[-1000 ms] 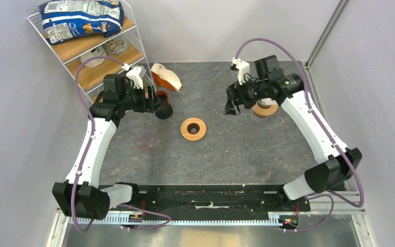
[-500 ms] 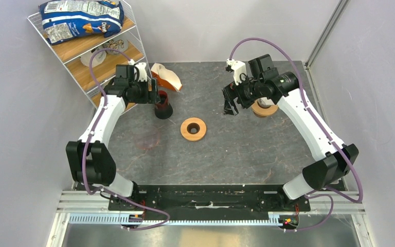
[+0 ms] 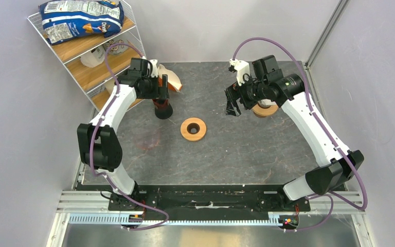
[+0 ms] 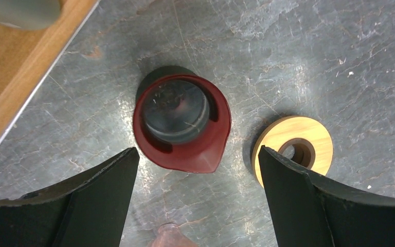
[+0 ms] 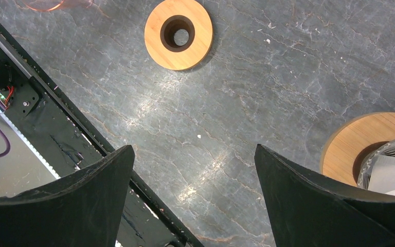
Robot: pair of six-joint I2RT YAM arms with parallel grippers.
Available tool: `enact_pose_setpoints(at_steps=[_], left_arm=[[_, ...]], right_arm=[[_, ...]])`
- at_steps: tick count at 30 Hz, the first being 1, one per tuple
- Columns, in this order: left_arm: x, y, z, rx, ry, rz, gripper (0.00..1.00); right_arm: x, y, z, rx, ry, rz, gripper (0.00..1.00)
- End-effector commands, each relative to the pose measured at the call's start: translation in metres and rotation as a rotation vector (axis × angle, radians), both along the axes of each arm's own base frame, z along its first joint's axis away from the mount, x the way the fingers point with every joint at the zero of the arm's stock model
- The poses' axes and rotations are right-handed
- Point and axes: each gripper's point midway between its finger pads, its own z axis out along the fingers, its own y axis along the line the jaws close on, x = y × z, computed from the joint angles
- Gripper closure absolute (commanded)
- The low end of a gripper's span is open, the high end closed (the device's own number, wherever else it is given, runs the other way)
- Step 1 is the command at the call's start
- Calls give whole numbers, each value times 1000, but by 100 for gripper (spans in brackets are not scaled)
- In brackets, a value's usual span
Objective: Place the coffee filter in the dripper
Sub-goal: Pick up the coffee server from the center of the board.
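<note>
The coffee filter is probably waiting in the packet [image 3: 171,78]; the left tool [image 4: 195,153], spread and empty, is lowering toward the dark red cup.

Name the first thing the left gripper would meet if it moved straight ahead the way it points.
Probably the dark red cup, which sits ahead of the open left gripper; depth is unclear.
</note>
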Motion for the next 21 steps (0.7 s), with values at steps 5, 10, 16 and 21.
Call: enact_pose_setpoints(at_steps=[5,10,16,21], left_arm=[[8,1,-11,67,16,81,5],[15,11,-18,115,21,143,5],[16,6,-15,119,-11,124,4],[17,9,-23,163,5,131,4]], right_arm=[[1,0,2,-8,-15,2,5],[1,-1,2,-11,-16,-4,5],[0,-2,0,-14,-13,-5,5],[2,-1,0,-13,-14,-2,5]])
